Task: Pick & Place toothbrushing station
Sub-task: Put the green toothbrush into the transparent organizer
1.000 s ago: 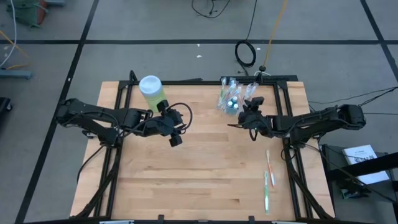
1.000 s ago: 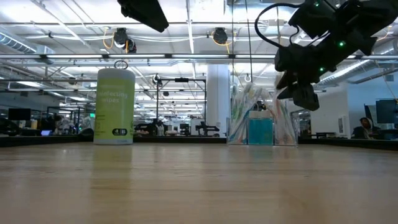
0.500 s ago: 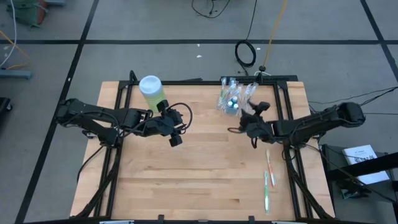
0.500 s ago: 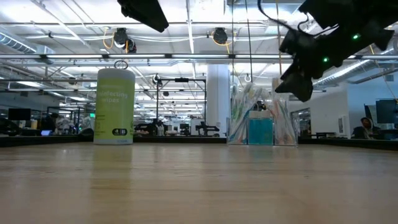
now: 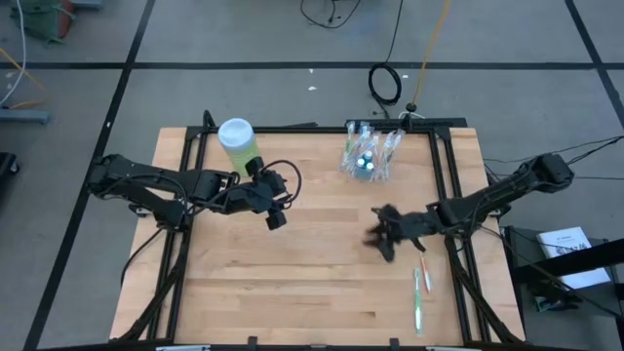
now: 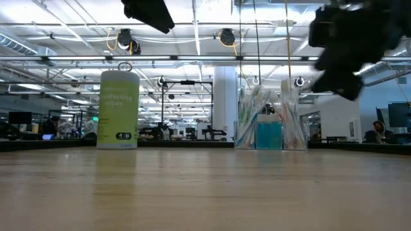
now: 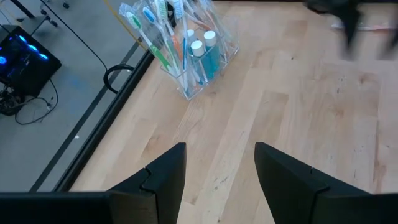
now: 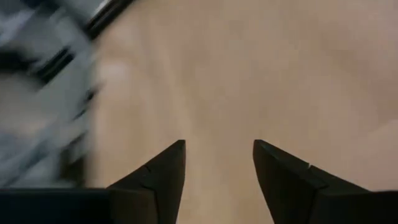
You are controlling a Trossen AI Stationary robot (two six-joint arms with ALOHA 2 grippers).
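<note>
The clear plastic cup (image 5: 366, 156) with several toothbrushes and blue toothpaste tubes stands on its base at the table's far edge, right of centre; it also shows in the low view (image 6: 268, 125) and the left wrist view (image 7: 186, 46). Two loose toothbrushes (image 5: 422, 281) lie flat near the table's right front. My right gripper (image 5: 382, 239) is open and empty above the table, right of centre, nearer than the cup; its fingers show apart over bare wood in the right wrist view (image 8: 217, 168). My left gripper (image 5: 275, 210) is open and empty, left of centre.
A light-green canister with a white lid (image 5: 237, 141) stands at the far left of the table; it also shows in the low view (image 6: 119, 109). Bare wood lies between the two grippers and toward the near edge.
My right gripper has swung away from the cup toward the table's near edge, fast enough to blur. It stays empty. The cup and the left arm have kept still.
</note>
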